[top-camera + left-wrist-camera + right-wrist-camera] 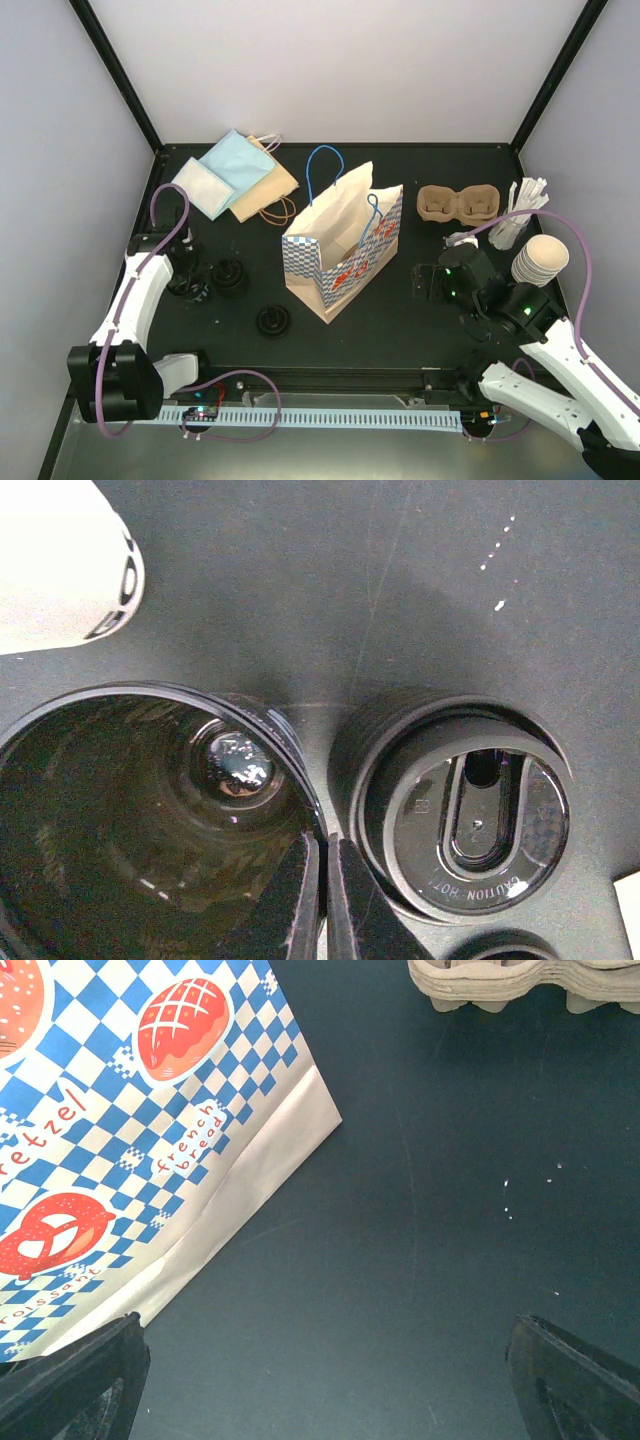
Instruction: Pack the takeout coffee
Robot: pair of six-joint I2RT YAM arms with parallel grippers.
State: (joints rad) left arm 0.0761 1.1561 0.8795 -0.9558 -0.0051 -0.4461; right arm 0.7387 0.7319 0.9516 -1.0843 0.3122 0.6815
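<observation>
Left claw (325,858) is pressed together on the rim of a clear plastic cup (150,830), which stands mouth up at the left of the black table (400,330). Just beside it a round black plastic lid (470,820) lies top side up. Its oval sip tab has its long axis up-down in the left wrist view, and "CAUTION HOT" is embossed along the near rim. A second black lid (272,320) sits apart, nearer the middle.

Right claw (325,1328) is spread wide and grips nothing, hovering over bare table between the blue-checked paper bag with red pictures (340,255) and the brown moulded-pulp two-hole cup tray (457,203). The tray is at far right, holes up, long axis left-right in the top view. The stack of cream-tan paper cups (540,260) stands upright near the right edge, just in front of the white stir sticks (522,212).

The bag stands mid-table with its mouth open upward. Its print reads "pretzel", "french bread" and "croissant".
</observation>
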